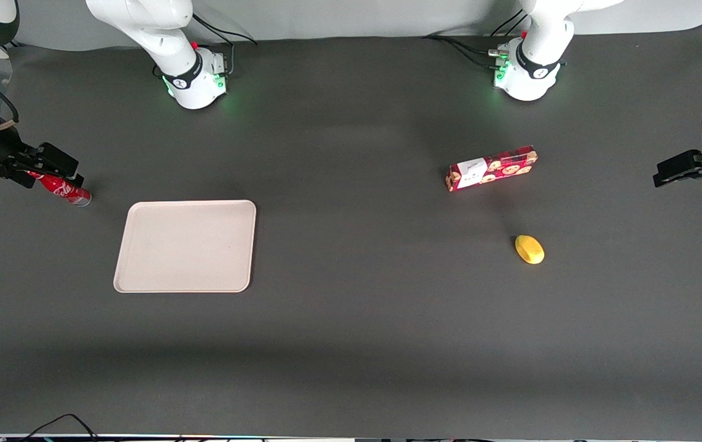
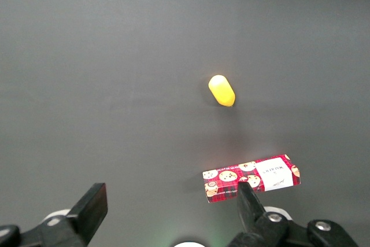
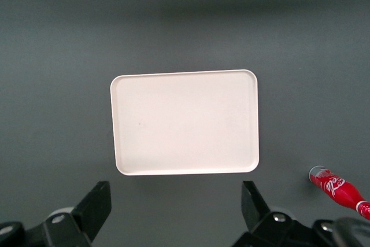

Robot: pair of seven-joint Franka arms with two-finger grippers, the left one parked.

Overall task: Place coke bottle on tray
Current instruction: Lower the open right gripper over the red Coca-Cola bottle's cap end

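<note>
Overhead, pincer (image 3: 173, 209) with fingers apart above smooth rounded-corner tray (image 3: 185, 122), slim coke bottle (image 3: 338, 190) beside.

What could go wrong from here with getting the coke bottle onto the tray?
The coke bottle lies on its side, apart from the tray; being round, it may roll when the fingers close. The open hand hangs above the table, not around the bottle, so a misaligned descent could knock it away.
</note>
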